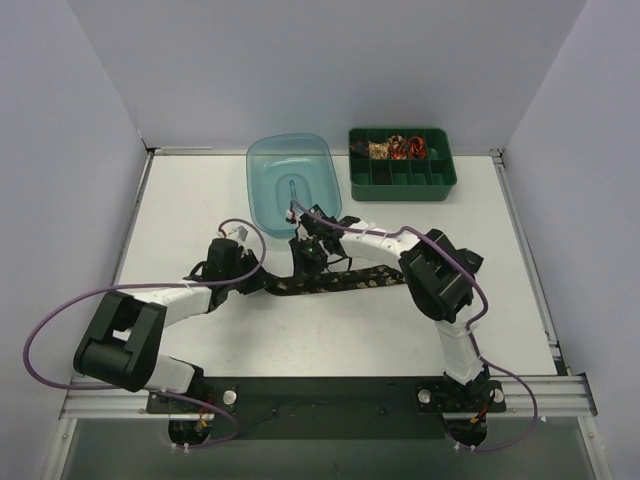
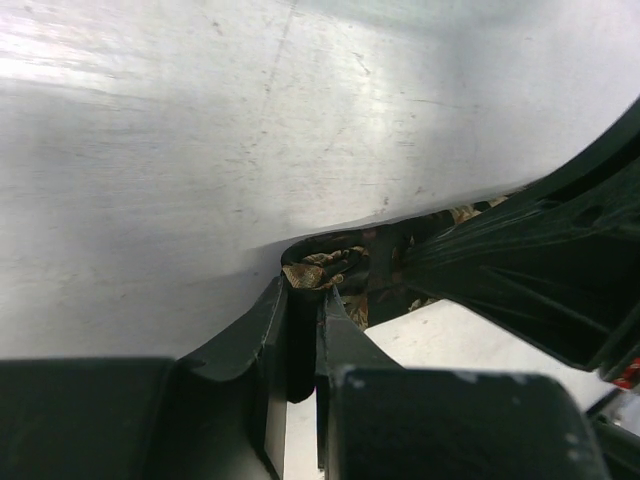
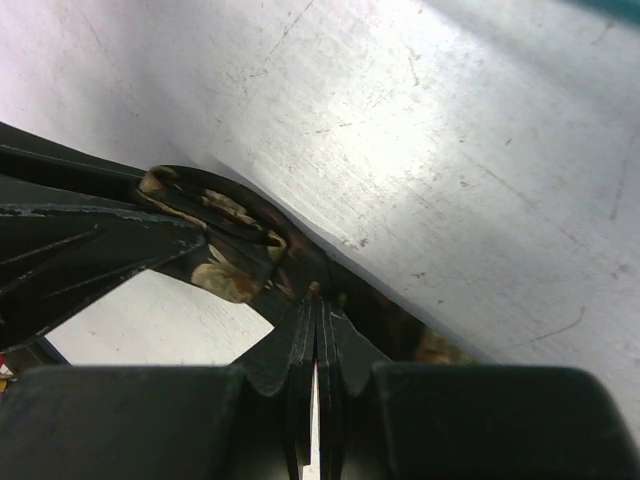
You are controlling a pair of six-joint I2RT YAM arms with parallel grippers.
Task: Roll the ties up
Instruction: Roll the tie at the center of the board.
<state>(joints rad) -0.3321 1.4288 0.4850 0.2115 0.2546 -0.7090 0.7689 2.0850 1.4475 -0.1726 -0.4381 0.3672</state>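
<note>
The long black gold-patterned fabric tie (image 1: 350,279) lies across the middle of the white counter (image 1: 200,200). The left tool (image 2: 303,292) and right tool (image 3: 316,303) both pinch its curled end, nearly closed. Likely limp and slippery; grip the curl's edges.

Green tray (image 1: 404,191): dark green plastic, divided into small compartments; it served as the landmark.
Blue tub (image 1: 258,190): translucent, with rounded corners; it stood just left of the green tray, not touching it.
Table (image 1: 330,340): white and lightly scratched; it carried the green tray at its far right part.
Back wall (image 1: 340,60): pale grey; it rose close behind the green tray.
Metal rail (image 1: 540,395): at the near edge, well apart from the green tray.
</note>
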